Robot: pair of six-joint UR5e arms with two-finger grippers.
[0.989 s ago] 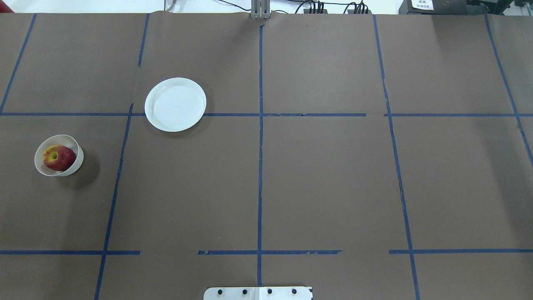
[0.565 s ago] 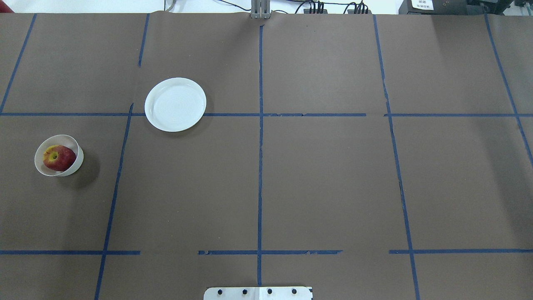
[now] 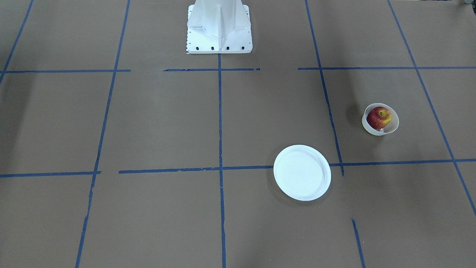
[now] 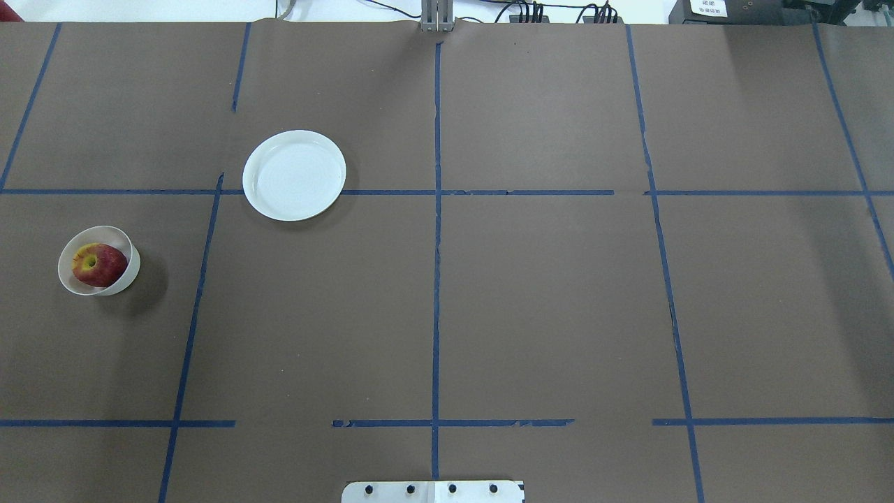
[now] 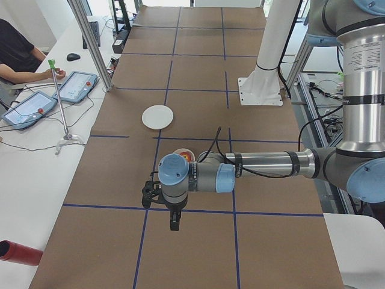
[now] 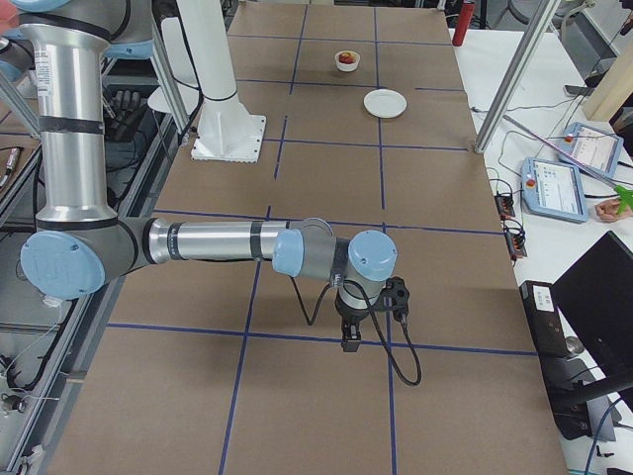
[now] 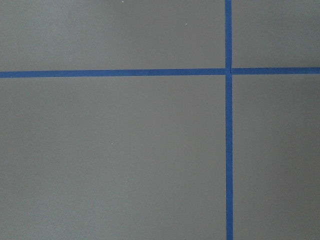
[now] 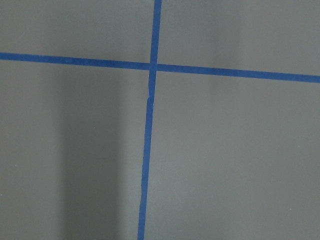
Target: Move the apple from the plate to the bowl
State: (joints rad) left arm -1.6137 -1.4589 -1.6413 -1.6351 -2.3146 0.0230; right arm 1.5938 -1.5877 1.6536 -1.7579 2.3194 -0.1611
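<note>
1 apple [image 4: 100, 265] sits in 1 bowl [image 4: 98, 234]; 1 plate [image 4: 294, 175] well apart. Left gripper [image 5: 174, 224], right gripper [image 6: 350, 339]: jaw state cannot be told

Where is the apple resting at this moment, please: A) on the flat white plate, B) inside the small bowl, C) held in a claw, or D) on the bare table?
B: the apple sits inside the bowl, and the plate lies bare, apart from the bowl.
</note>
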